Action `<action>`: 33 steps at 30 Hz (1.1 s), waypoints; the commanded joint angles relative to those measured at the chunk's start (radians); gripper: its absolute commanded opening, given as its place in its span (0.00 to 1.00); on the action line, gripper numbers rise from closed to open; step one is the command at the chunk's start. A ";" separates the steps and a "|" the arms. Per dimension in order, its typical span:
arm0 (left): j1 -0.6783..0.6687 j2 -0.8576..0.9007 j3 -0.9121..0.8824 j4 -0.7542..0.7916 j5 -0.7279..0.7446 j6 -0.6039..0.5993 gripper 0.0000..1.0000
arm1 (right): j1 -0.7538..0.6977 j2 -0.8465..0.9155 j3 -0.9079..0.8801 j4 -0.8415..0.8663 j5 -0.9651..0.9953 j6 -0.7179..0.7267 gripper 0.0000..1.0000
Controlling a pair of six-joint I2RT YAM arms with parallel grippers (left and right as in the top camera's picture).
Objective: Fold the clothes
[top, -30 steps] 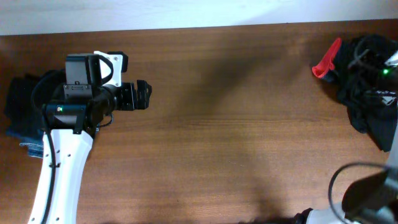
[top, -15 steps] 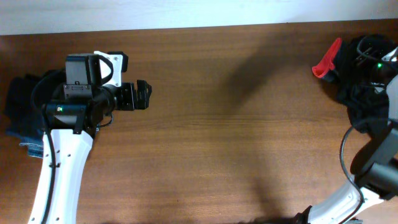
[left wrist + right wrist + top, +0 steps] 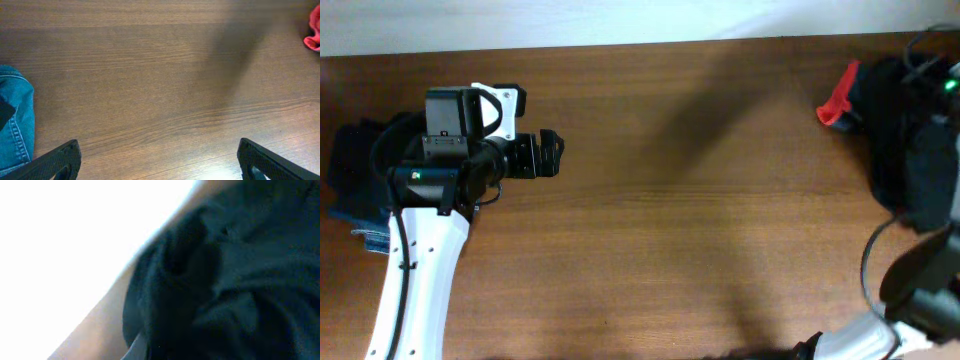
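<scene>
A heap of black clothes (image 3: 898, 130) with a red-edged piece (image 3: 834, 100) lies at the table's far right. Blue denim jeans (image 3: 355, 205) and dark fabric sit at the far left, under my left arm; the jeans (image 3: 15, 125) also show in the left wrist view. My left gripper (image 3: 550, 155) hovers over bare wood, its jaws wide open with nothing between them (image 3: 159, 160). My right gripper holds black fabric well above the table. Black fabric (image 3: 225, 290) fills the right part of the right wrist view and hides the fingers, which are shut on it.
The brown wooden table (image 3: 700, 220) stretches between the two heaps. A pale wall strip (image 3: 620, 20) runs along the far edge. My right arm (image 3: 920, 280) rises from the lower right corner. The red fabric (image 3: 314, 32) shows at the left wrist view's right edge.
My right arm has reached into the black heap and its gripper has shut on the fabric. The heap has bunched up and the red piece has shifted slightly left. The left arm has not moved.
</scene>
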 commanded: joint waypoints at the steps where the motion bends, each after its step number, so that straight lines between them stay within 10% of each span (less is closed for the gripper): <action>1: -0.001 -0.002 0.021 -0.003 0.005 -0.006 0.99 | 0.035 -0.270 0.144 -0.011 -0.211 0.000 0.04; 11: -0.001 -0.002 0.021 -0.004 0.004 -0.006 0.99 | 0.069 -0.560 0.200 -0.036 -0.287 -0.262 0.04; 33: -0.001 -0.002 0.021 -0.004 0.005 -0.006 0.99 | 0.317 -0.475 0.199 -0.450 -0.489 -0.438 0.04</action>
